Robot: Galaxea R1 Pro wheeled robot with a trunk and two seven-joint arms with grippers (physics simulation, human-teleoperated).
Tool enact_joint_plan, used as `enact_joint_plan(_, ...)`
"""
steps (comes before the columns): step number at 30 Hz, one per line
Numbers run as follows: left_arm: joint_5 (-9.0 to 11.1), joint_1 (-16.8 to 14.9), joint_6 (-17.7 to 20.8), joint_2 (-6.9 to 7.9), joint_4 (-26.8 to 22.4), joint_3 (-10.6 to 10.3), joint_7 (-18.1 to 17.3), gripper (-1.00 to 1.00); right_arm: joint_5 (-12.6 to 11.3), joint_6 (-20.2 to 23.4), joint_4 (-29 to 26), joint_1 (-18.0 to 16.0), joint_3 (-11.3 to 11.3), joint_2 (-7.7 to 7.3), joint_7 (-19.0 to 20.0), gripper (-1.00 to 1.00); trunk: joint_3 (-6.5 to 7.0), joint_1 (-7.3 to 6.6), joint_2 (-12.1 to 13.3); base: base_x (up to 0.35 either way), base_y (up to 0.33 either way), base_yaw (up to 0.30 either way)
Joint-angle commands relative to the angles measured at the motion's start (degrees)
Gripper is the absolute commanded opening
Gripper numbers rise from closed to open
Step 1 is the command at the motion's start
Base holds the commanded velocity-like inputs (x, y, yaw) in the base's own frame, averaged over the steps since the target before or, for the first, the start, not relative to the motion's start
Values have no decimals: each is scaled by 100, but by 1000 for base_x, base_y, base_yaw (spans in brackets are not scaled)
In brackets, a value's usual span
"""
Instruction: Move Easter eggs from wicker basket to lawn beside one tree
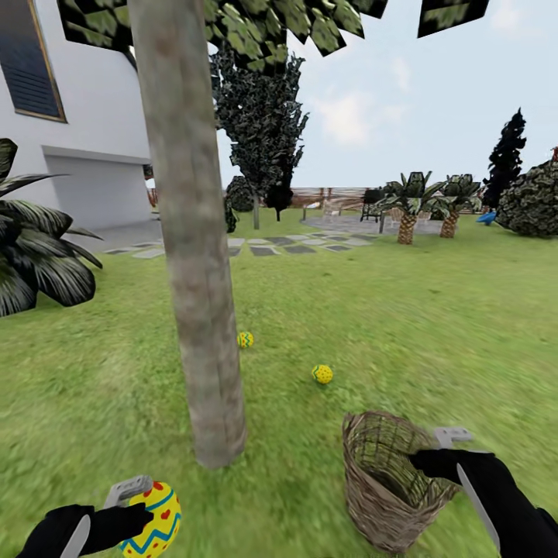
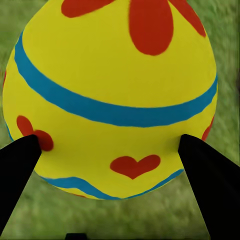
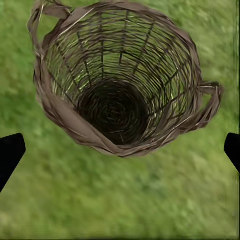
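1. Head view, background: the lawn (image 1: 403,310) is running back to a grey stepping-stone path (image 1: 271,246), a white house (image 1: 93,155), short palms (image 1: 408,203) and a wooden fence (image 1: 333,195) under a pale sky.
2. Head view, tree: the tree (image 1: 194,248) is standing just left of centre, its mottled trunk rising out of frame.
3. Head view, eggs down: a first egg (image 1: 245,339) is lying on the grass just right of the trunk; a second egg (image 1: 322,374) is lying a little further right and nearer the camera. Both are near the tree, apart from each other.
4. Head view, left arm: the left gripper (image 1: 143,504) is clamping the third egg (image 1: 155,521) at the bottom left, near the trunk base.
5. Head view, right arm: the right gripper (image 1: 434,457) is sitting at the rim of the wicker basket (image 1: 387,488), which is standing on the grass with its mouth up.
6. Left wrist view: the held egg (image 2: 112,95) is sitting between both black fingers (image 2: 17,170), which are pressing its sides, grass behind.
7. Right wrist view: the basket (image 3: 120,80) is showing an empty woven interior over grass (image 3: 120,200). Fingertips (image 3: 9,152) are sitting wide apart at the frame edges, clear of the wicker, so that claw is reading as spread, gripping nothing here.
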Motion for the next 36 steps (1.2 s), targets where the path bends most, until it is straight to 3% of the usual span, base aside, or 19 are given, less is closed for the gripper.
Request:
enact_joint_plan(1, -14, -2, 29, -1, 2, 4, -31, -100, 15, 25, -4, -4, -4, -7, 30, 100, -6, 0, -3, 3, 2, -281)
enact_joint_plan(7, 18, -2, 28, 14, 2, 26, -40, -100, 21, 27, -7, -2, -7, -26, 25, 100, -7, 0, -3, 1, 0, -280)
enact_joint_plan(8, 19, -2, 28, 13, -1, 46, -40, -100, 16, 31, -17, -3, -7, -103, 30, 100, -12, 0, -3, 0, 0, -224)
enact_joint_plan(11, 21, -2, 28, 15, -11, 56, -40, -100, -8, 450, -351, -2, -24, -180, 51, 100, -17, 0, -3, 0, 0, -64)
enact_joint_plan(14, 27, -2, 28, 16, -41, 64, -40, -100, 267, 619, -850, -5, -29, -168, 57, 100, -18, 0, -3, 0, 0, -5)
enact_joint_plan(19, 13, -2, 28, 27, -66, 57, -33, -100, 332, 613, -908, -2, -135, -165, 41, 100, -107, 109, -204, 0, 0, 0)
enact_joint_plan(24, 2, -2, 28, 44, -47, 62, -27, -100, 359, 596, -910, -6, -666, -163, 26, 100, -197, 219, -404, 0, 0, 0)
enact_joint_plan(36, -37, -8, 94, 4, 109, 15, 39, -100, 368, 610, -916, -3, -719, -157, 25, 100, -413, 483, -886, 0, 0, 0)
